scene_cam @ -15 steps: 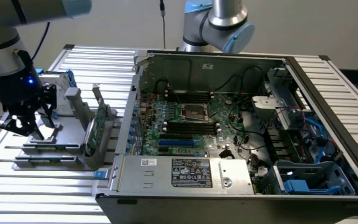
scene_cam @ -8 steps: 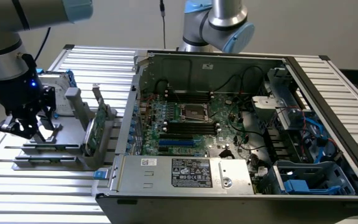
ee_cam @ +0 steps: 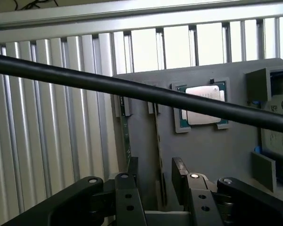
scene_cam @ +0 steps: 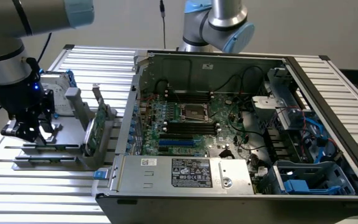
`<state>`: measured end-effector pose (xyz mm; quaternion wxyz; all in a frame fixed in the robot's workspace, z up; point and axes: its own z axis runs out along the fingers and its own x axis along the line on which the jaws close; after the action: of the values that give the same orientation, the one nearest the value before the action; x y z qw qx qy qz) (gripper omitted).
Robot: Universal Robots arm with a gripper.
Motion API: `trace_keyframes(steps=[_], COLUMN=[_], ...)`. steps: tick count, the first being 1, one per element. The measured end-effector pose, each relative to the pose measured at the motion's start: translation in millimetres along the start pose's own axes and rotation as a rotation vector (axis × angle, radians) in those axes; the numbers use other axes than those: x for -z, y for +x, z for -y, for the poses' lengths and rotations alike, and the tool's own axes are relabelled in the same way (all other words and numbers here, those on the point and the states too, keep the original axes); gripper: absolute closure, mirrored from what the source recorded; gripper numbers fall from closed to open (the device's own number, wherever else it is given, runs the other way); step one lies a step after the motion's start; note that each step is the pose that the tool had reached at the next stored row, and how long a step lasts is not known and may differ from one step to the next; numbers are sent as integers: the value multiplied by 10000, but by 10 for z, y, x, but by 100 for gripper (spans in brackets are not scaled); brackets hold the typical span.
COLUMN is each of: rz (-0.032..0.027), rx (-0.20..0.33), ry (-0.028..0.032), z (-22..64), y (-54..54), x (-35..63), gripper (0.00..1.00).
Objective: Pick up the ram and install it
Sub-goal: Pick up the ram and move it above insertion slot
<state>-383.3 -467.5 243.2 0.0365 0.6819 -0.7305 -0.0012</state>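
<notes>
Surveying exterior view: a slatted metal desk carries a grey holder tray and an open computer case.
Arm: stands over the tray at the exterior view's left, wrist pointing down.
Tool: low over the tray, fingers down among its grey bars.
Green card: upright on edge in the tray, between the tool and the case wall.
Hard drive: at the tray's far end, behind the arm.
Case interior: lid off, motherboard exposed. The power supply lies along the near edge, and a blue drive cage sits at the exterior view's right.
Wrist view, tool: jaws stand wide, with one finger on each side of the ram.
Ram: a thin stick on edge in its tray slot, in the gap between the fingers. It is apart from both and not lifted.
Second green strip: on edge in the neighbouring slot, just beside the outer face of one finger.
Processor chip: flat in a recess of the tray, beyond the ram.
Hard drive, wrist view: at the tray's edge past the processor chip, label partly visible.
Black cable: crosses close to the camera, in front of the tray.
</notes>
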Motion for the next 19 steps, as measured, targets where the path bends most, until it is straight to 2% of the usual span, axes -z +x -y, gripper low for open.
trace_keyframes(steps=[19], rz=[-63], rx=[1072], ry=[-203], z=[23], y=[195], x=[-203], gripper=[58])
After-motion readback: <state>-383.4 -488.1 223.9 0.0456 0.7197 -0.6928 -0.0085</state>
